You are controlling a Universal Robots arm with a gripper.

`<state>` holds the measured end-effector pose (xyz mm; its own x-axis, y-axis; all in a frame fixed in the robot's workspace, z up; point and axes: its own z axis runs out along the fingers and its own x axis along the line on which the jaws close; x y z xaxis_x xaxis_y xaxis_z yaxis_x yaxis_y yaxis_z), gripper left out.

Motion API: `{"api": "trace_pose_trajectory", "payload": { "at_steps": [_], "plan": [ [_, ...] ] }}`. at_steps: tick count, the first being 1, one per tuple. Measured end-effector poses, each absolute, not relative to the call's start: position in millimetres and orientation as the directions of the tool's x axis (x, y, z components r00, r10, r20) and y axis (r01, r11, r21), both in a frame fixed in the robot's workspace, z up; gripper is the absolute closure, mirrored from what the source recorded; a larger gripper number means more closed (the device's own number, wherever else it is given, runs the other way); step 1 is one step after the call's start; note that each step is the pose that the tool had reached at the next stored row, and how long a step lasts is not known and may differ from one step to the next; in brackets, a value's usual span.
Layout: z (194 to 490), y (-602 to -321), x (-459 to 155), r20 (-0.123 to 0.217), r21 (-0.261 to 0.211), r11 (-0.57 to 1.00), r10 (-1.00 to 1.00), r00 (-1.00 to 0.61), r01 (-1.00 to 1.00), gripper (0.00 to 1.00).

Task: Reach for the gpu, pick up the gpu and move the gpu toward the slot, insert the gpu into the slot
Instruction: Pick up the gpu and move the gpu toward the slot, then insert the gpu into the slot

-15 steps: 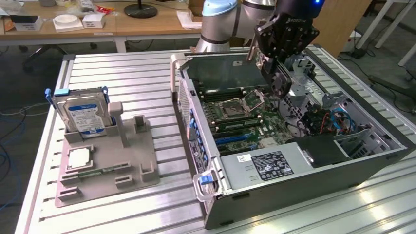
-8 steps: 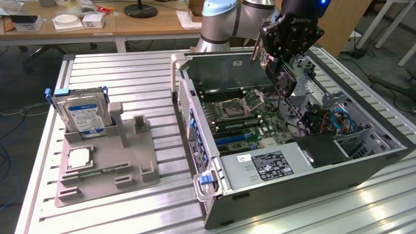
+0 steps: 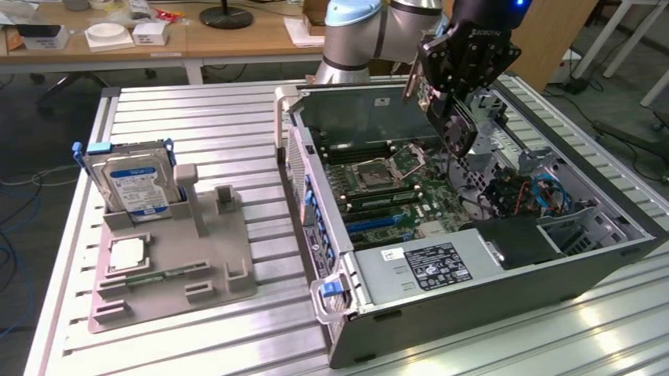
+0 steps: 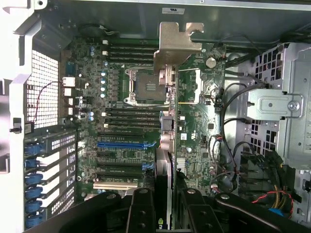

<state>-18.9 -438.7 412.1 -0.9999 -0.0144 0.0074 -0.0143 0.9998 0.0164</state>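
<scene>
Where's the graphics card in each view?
Exterior view: graphics card held in the gripper above the open computer case, its bracket on the exterior view's left of the gripper.
Wrist view: graphics card seen edge-on, running out from the gripper over the motherboard, its bracket end near the socket.
Shared landmark: the processor socket.
</scene>
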Motion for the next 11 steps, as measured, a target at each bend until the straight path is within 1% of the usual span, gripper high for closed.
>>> {"api": "trace_pose_trajectory", "payload": {
  "at_steps": [11],
  "plan": [
    [412.1,-438.7,-18.9,0.007,0.016,0.999,-0.038,-0.999,-0.038,0.74]
  ]
}}
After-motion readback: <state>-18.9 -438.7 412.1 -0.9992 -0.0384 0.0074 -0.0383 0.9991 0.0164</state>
